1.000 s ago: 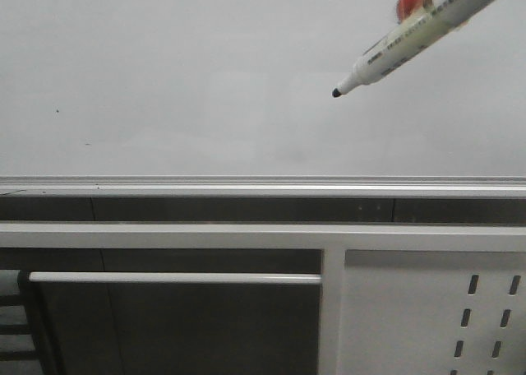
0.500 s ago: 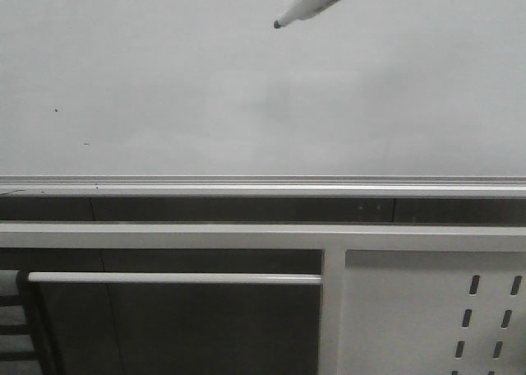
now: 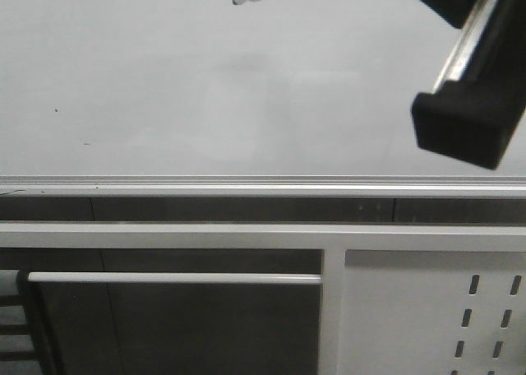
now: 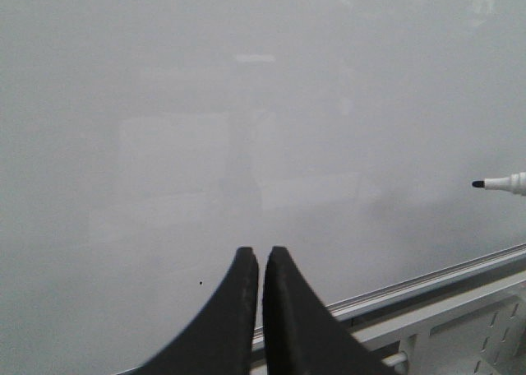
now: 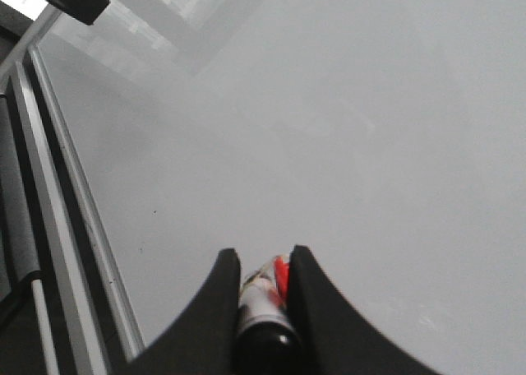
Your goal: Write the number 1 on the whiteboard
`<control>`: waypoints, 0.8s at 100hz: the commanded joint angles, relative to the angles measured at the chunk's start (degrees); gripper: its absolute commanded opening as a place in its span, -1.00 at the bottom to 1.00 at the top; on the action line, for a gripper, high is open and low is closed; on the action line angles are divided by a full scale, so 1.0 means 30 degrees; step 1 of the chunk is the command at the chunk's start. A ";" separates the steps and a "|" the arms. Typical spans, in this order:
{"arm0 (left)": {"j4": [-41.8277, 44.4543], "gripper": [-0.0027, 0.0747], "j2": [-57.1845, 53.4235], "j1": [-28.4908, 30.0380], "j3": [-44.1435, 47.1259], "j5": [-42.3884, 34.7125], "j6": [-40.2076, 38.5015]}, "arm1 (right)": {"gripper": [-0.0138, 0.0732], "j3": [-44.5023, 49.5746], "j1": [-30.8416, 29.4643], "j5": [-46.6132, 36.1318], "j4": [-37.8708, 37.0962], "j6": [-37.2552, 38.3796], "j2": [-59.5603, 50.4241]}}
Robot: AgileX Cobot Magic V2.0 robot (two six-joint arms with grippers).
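Right hand (image 5: 263, 264) grasping marker pen (image 5: 265, 297), label unreadable, left hand (image 4: 261, 264) clenched, whiteboard (image 3: 164, 87) unmarked

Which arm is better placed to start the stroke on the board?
Right. The right pincer grips the marker, whose black tip hangs by the bare whiteboard. The left pincer is shut and holds nothing.
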 commanded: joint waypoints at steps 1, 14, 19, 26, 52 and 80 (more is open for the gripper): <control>0.0092 -0.98 0.0070 -0.0186 -0.0548 -0.1237 -0.0039 | -0.80 -0.0666 0.0049 -0.2037 -0.0371 -0.0878 -0.0133; 0.0092 -0.98 0.0070 -0.0186 -0.0548 -0.1237 -0.0039 | -0.80 -0.0666 0.0049 -0.2102 -0.0243 -0.1213 -0.0133; 0.0092 -0.98 0.0070 -0.0186 -0.0548 -0.1272 -0.0039 | -0.80 -0.0666 0.0049 -0.2102 -0.0243 -0.1721 -0.0133; 0.0092 -0.98 0.0070 -0.0186 -0.0548 -0.1310 -0.0039 | -0.80 -0.0666 0.0049 -0.2102 -0.0198 -0.2125 -0.0133; 0.0092 -0.98 0.0070 -0.0186 -0.0548 -0.1610 -0.0039 | -0.80 -0.0596 0.0015 -0.2169 0.0470 -0.2518 -0.0133; 0.0092 -0.98 0.0070 -0.0186 -0.0548 -0.1610 -0.0039 | -0.80 -0.0596 0.0015 -0.2369 0.1075 -0.2667 0.0540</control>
